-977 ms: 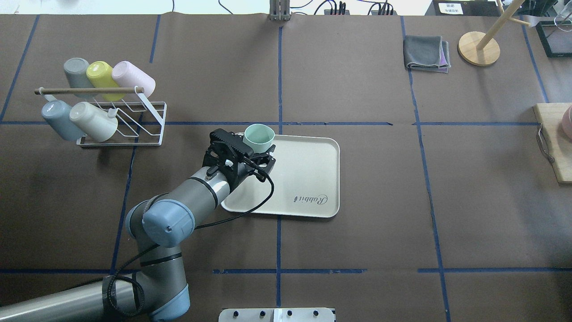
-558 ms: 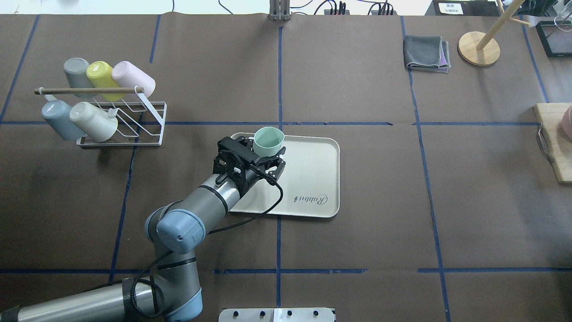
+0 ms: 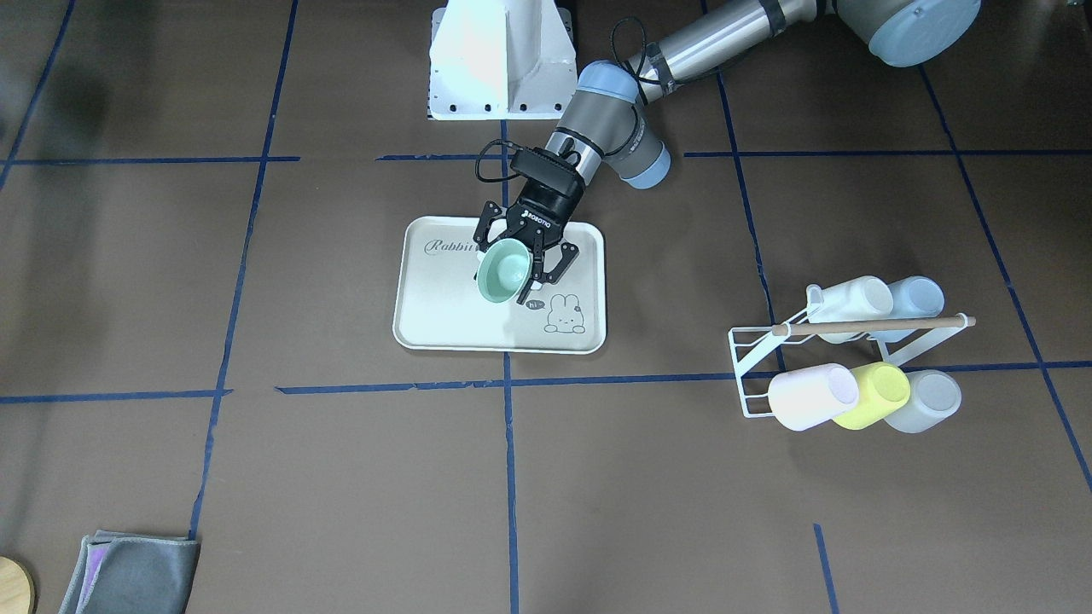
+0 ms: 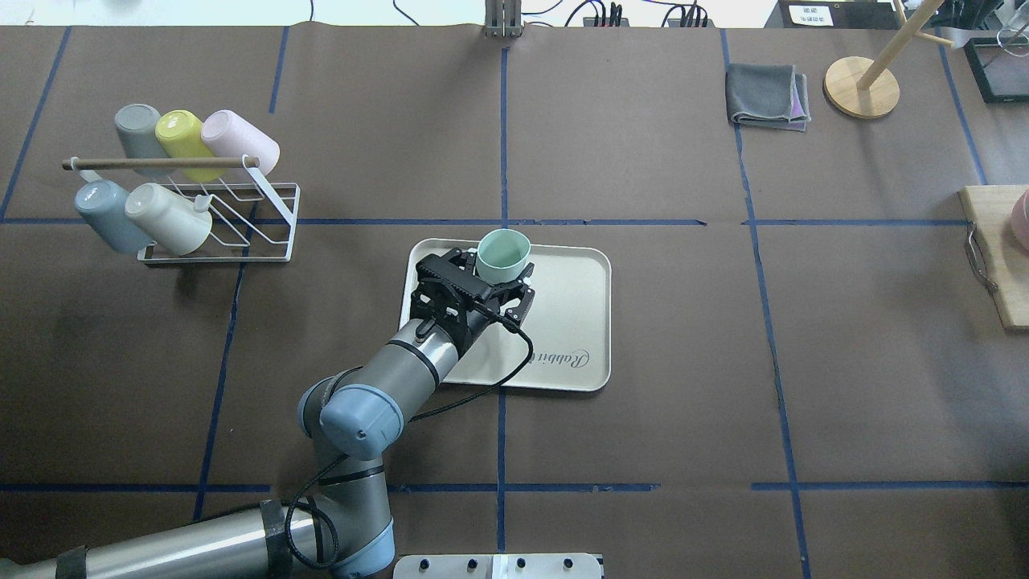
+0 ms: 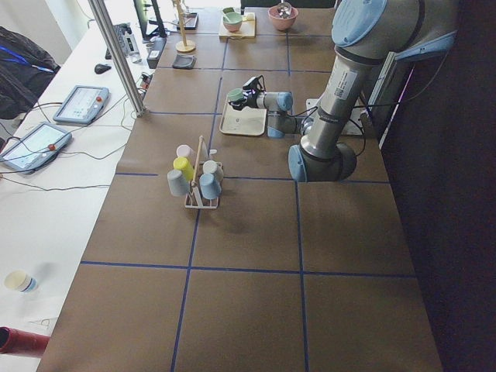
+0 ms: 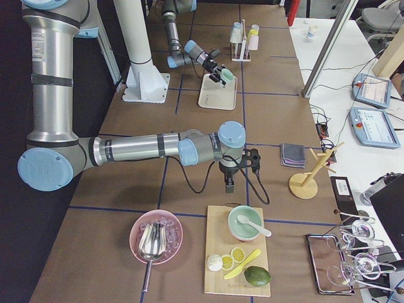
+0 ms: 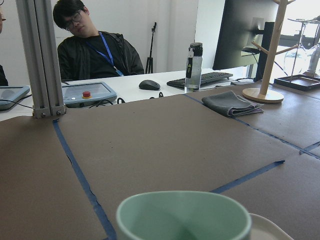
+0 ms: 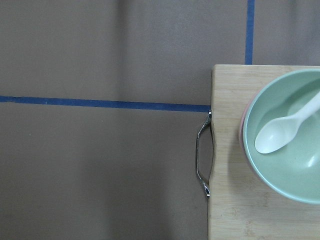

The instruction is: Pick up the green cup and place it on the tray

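The green cup (image 4: 502,252) is a pale mint tumbler, mouth up and slightly tilted, held over the middle of the tray (image 4: 563,322). My left gripper (image 4: 493,280) is shut on the green cup's body. From the front, the green cup (image 3: 502,271) hangs above the cream tray (image 3: 444,317), near the bunny print. The left wrist view shows the cup's rim (image 7: 182,214) at the bottom. My right gripper (image 6: 228,184) appears only in the exterior right view, above a wooden board; I cannot tell whether it is open or shut.
A white wire rack (image 4: 229,221) with several pastel cups stands at the left. A folded grey cloth (image 4: 768,96) and a wooden stand (image 4: 862,87) sit at the far right. A wooden board (image 8: 240,210) holds a mint bowl (image 8: 290,165) with a spoon.
My left arm has carried the green cup to the right, from over the tray's left part to over its middle. The grip on the cup is unchanged.
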Motion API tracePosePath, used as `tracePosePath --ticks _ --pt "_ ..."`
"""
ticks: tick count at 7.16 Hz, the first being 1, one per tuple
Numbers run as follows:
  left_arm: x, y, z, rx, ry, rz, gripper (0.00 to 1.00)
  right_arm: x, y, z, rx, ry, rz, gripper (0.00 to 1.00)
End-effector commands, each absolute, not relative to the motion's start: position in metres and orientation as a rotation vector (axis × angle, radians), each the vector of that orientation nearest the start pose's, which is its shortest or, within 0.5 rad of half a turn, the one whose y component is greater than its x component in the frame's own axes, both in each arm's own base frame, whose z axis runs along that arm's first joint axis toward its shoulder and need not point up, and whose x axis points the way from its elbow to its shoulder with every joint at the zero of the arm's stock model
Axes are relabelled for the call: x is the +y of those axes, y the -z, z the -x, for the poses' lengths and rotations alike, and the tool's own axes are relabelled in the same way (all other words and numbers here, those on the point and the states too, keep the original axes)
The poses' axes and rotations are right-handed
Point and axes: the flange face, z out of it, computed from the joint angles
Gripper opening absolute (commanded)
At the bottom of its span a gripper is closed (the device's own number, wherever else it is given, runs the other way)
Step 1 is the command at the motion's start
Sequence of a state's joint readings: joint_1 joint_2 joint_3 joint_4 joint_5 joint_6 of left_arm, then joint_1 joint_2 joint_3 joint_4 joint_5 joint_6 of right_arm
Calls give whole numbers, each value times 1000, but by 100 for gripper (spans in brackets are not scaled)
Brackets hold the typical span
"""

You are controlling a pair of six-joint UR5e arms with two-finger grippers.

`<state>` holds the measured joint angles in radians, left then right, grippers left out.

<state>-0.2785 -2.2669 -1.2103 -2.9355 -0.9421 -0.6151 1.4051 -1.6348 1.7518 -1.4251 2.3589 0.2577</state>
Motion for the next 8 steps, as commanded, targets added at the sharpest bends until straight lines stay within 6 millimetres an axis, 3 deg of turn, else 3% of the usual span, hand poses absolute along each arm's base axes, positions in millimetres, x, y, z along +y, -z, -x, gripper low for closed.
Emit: tracePosePath --ticks 1,4,8 --pt "-380 -250 -634 1044 23 -1306 42 -481 -582 17 -817 17 -80 100" --pt "-380 -249 -640 1042 17 -1302 43 -481 -583 17 -817 16 -79 100" --pt "-380 -251 -643 1034 2 -1296 77 -480 -583 17 -817 17 -80 100"
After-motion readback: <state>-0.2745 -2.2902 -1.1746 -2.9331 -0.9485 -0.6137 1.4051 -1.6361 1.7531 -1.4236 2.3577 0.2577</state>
